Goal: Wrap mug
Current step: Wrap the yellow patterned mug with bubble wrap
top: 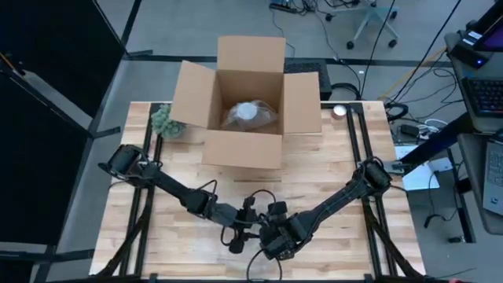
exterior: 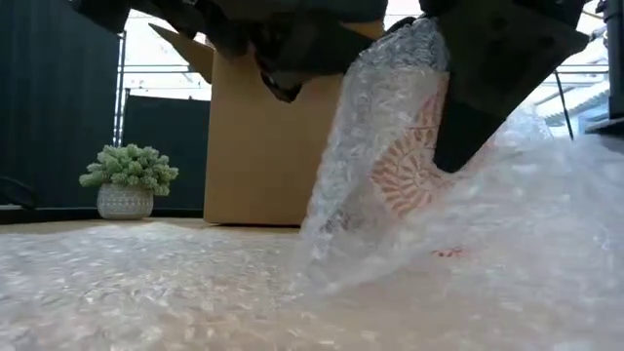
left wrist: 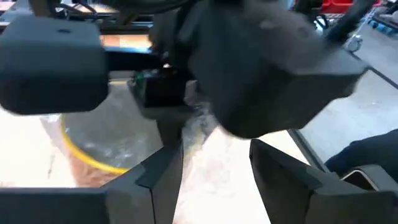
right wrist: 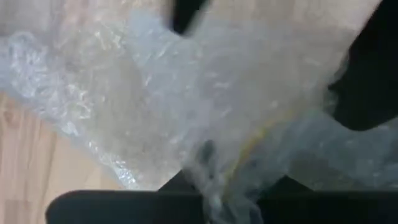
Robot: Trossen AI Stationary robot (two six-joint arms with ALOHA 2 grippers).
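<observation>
While both end effectors meet near the counter's [top: 330,165] front edge, we are mid-wrap: the mug [exterior: 405,161] stands swathed in bubble wrap [exterior: 507,253], the right end effector [right wrist: 214,199] clamped on a gathered fold. Whether the left end effector [top: 240,228] is closed we cannot tell; next we judge the loose wrap needs tucking

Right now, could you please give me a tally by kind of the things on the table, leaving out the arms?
Boxes: 1, box, open, with a wrapped bundle inside.
Plants: 1, plant.
Mugs: 1, mug, under the wrap.
Bubble wrap sheets: 1, wrap.
Wrapped bundles: 1.
Small round white things: 1.
Total: 6.
</observation>
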